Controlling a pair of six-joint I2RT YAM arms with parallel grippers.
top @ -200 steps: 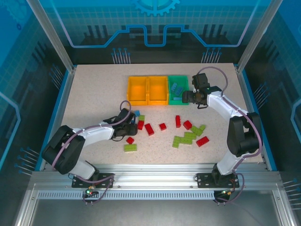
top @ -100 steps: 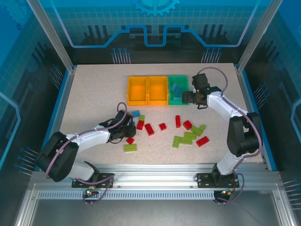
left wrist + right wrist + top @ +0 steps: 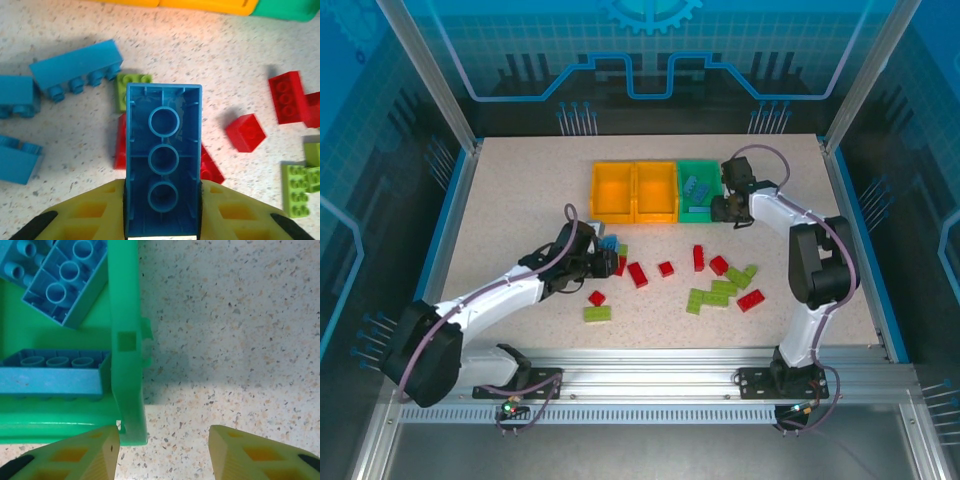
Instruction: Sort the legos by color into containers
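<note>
My left gripper [image 3: 162, 212] is shut on a light blue lego [image 3: 163, 160], held above the table with its hollow underside facing the camera. It hangs over the left end of the scatter [image 3: 604, 256]. More blue legos [image 3: 75, 67] lie to its left. Red legos [image 3: 637, 274] and lime green legos [image 3: 710, 296] are spread across the middle. My right gripper [image 3: 164, 450] is open beside the near right corner of the green container [image 3: 127, 365], one finger on each side of its wall. Blue legos [image 3: 65, 277] lie inside it. Two orange-yellow containers [image 3: 594, 192] [image 3: 656, 167] stand left of it.
The three bins stand in one row at the back middle of the speckled table [image 3: 520, 200]. A small green lego [image 3: 132, 90] and a red one [image 3: 245, 132] lie just under the held brick. Blue rails edge the table on both sides.
My left gripper has risen from the table, with the blue lego in it. My right gripper has come down a little beside the green bin's corner.
</note>
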